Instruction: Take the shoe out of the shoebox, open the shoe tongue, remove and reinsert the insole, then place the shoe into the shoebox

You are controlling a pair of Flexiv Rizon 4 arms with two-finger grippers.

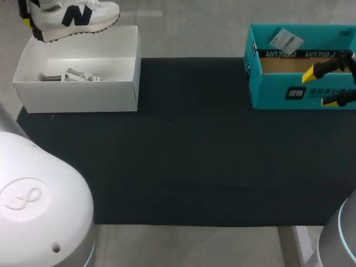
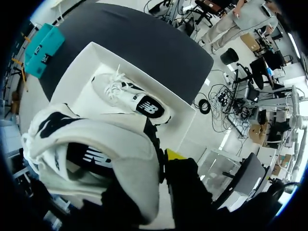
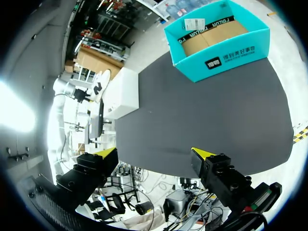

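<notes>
The white shoebox [image 1: 78,97] held one white sneaker [image 2: 137,101] lying on its floor. A second, matching sneaker [image 1: 72,15] hung above the shoebox's far rim, clamped at its heel end by the left hand [image 1: 26,21]. Well apart from the shoebox, across the black mat [image 1: 189,156] on the counter, a teal box [image 1: 278,94] contained a brown cardboard liner [image 1: 283,65] and a white tag [image 1: 285,39]. The right hand [image 1: 328,84] hung at the teal box, fingers spread wide, holding nothing. Two sneakers, two boxes.
</notes>
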